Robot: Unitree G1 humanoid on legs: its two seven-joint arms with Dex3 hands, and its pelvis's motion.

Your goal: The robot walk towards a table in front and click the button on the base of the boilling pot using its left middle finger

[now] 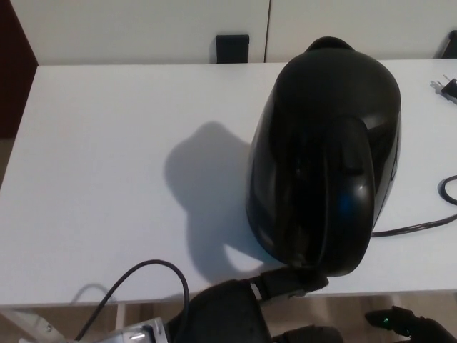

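Head view looked down on a white rectangular table [100, 179] with a glossy black boiling pot [325, 161] standing on its right half, close to the near edge. The pot's broad curved handle [343, 207] ran toward the near side, and its spout end pointed to the far side. A dark shadow of the pot [203, 207] fell on the tabletop just to its left.

At the near edge, the robot's black left hand [246, 304] came up from below the table edge, one thick finger [293, 281] stretched out to the right and lying at the base of the pot under the handle's near end; the button itself was hidden beneath that finger and the pot's overhang. The hand held nothing, its finger extended away from the rest.

Right hand [407, 323] showed only as a dark shape with a small green light at the near right corner, too cropped to tell how its fingers stood.

A thin black power cord [421, 221] ran from the pot's right side across the table, and a small black plug [448, 87] lay at the far right edge. Another black cable [136, 286] looped over the near left edge.
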